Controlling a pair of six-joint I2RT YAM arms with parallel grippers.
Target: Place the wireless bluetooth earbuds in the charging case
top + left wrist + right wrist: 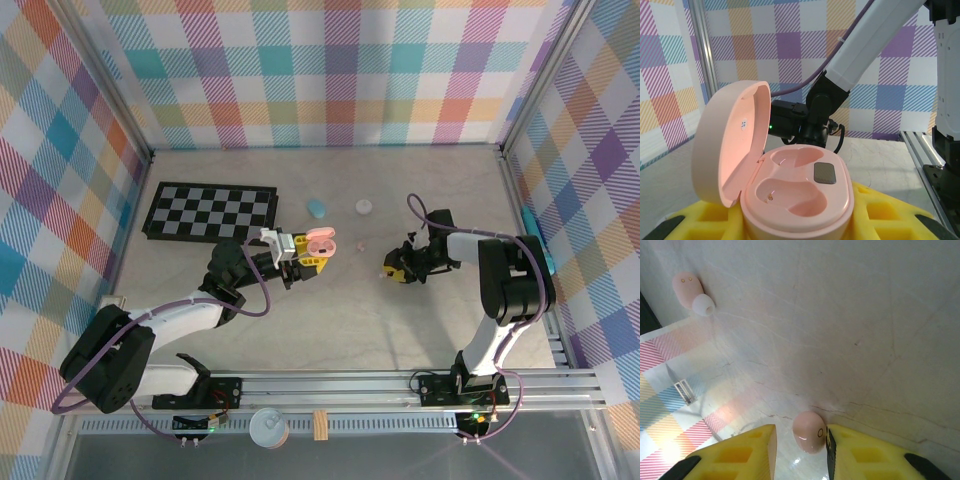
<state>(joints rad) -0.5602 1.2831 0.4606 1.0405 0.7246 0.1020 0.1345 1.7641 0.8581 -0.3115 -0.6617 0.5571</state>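
- Left gripper point(310, 252): clenched on the base of the pink charging case point(797, 200), held between the two arms; lid point(732, 145) hinged open and upright, both moulded wells point(790, 192) empty
- Right gripper point(801, 440): down at the table point(865, 315), yellow fingers point(860, 450) straddling one pink earbud point(808, 432); one pad touches the bud and a sliver of gap shows at the other, so it is bracketed, not yet clamped
- Second pink earbud point(690, 290): white-tipped, lying loose on the table well apart from the fingers; in the overhead view it sits between the right gripper and the case
- Handling of the bud (judged): tiny, light, hard-shelled, glossy and rounded, so likely to roll or squirt out under an off-centre squeeze; best taken across its broad body with light force, leaving the tip free to seat in a well
- Handling of the case (judged): rigid smooth plastic with the hinge as its weak part; hold by the base, as shown
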